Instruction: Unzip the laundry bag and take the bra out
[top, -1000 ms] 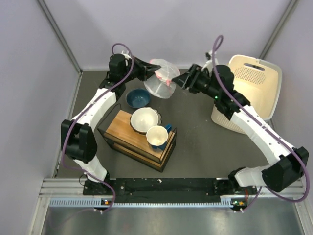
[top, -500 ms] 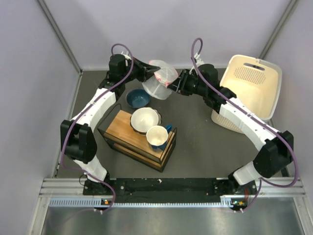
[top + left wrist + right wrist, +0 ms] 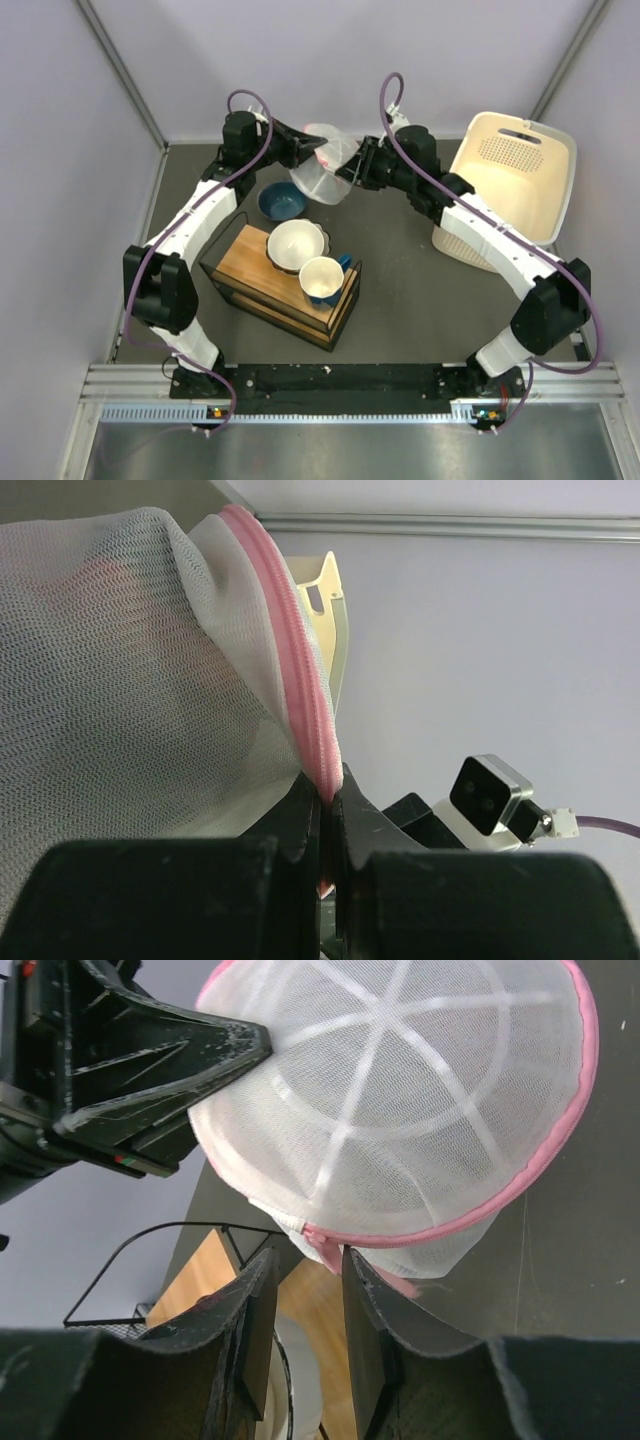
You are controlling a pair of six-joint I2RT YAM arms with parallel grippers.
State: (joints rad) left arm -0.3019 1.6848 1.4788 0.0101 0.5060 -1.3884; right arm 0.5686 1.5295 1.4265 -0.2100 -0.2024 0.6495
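Right hand (image 3: 307, 1257) closer to laundry bag (image 3: 400, 1090), apart; left hand (image 3: 326, 802) clamped on it.

A cream perforated plastic basket (image 3: 520, 160) stands tilted at the right rear of the dark tabletop (image 3: 400, 290). A blue bowl (image 3: 282, 201) sits just behind a wire-framed wooden rack (image 3: 250, 262). The rack carries a white scalloped bowl (image 3: 296, 245) touching a blue-handled mug (image 3: 322, 280).

Lab test cell: plain partition walls (image 3: 330, 60), aluminium mounting rail (image 3: 120, 378).
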